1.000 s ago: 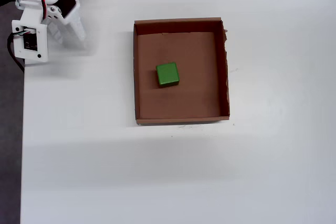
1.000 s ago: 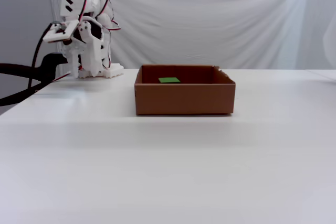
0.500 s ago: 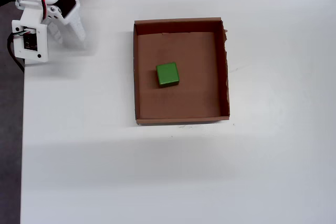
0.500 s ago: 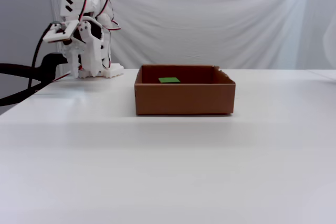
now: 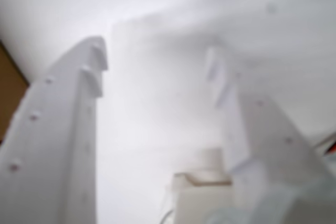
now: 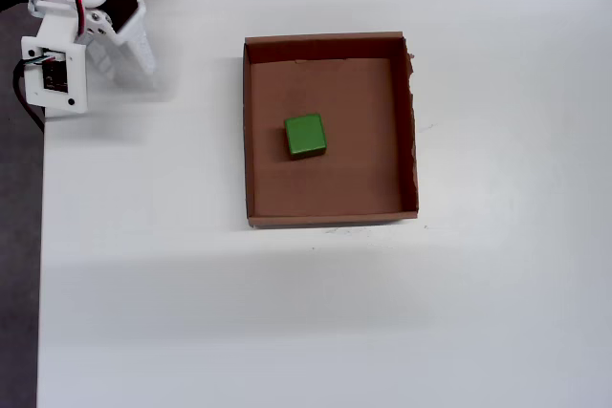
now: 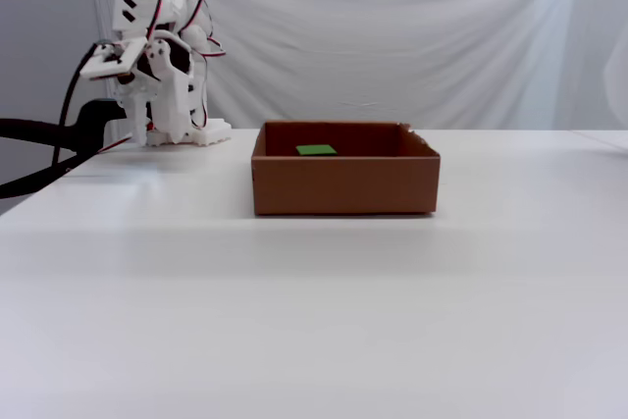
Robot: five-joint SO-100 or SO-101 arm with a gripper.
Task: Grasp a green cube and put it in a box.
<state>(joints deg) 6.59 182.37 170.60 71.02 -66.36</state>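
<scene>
1. The gripper [image 5: 157, 72] is seen in the wrist view with jaws spread and nothing between them, only bare table [image 5: 157, 129]
2. The green cube [image 6: 306, 136] lies well apart from the jaws, inside the box [image 6: 330, 42]; the task is judged done

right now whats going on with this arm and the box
The green cube already lies inside the brown cardboard box, on its bottom, apart from the walls. Nothing is being handled: the white arm is folded at the table's upper left corner in the overhead view, well away from the box. Its gripper points down at bare table with the jaws apart and nothing between them.
</scene>
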